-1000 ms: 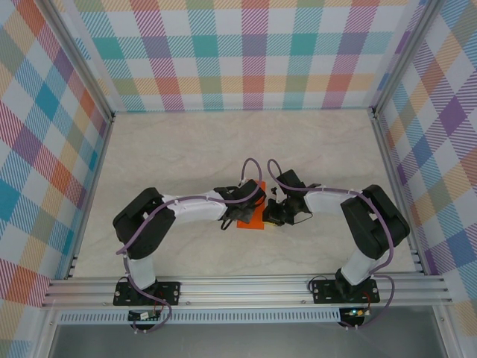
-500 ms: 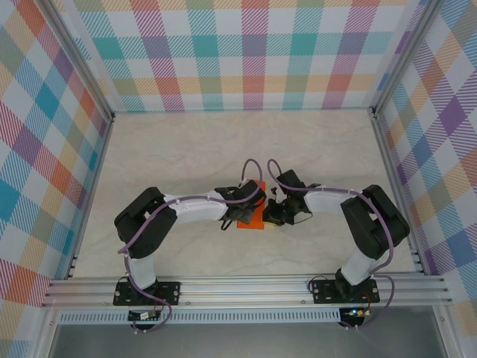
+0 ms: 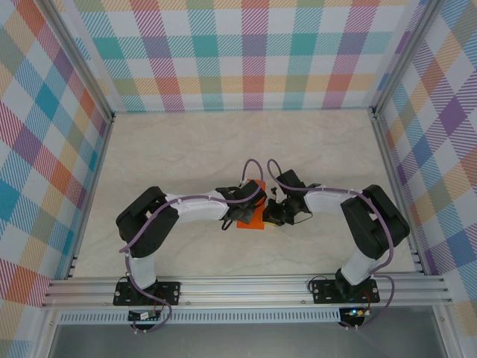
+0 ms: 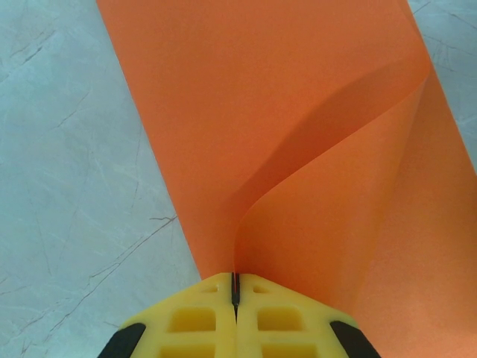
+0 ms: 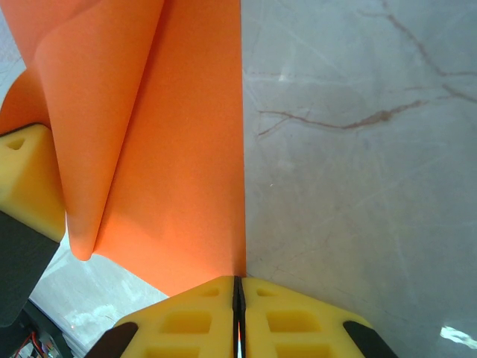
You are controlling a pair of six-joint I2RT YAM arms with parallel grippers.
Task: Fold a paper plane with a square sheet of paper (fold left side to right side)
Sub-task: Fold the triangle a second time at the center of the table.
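L gripper (image 4: pixel 235 297) is clamped on the paper (image 4: pixel 261 112). On L wrist cam I see a lifted flap curling in a soft bend over the flat part. R gripper (image 5: pixel 238 292) pinches a straight edge. Top cam: paper near centre of table (image 3: pixel 186 149), between both wrists, walls (image 3: pixel 253 60) well apart. Plain orange.
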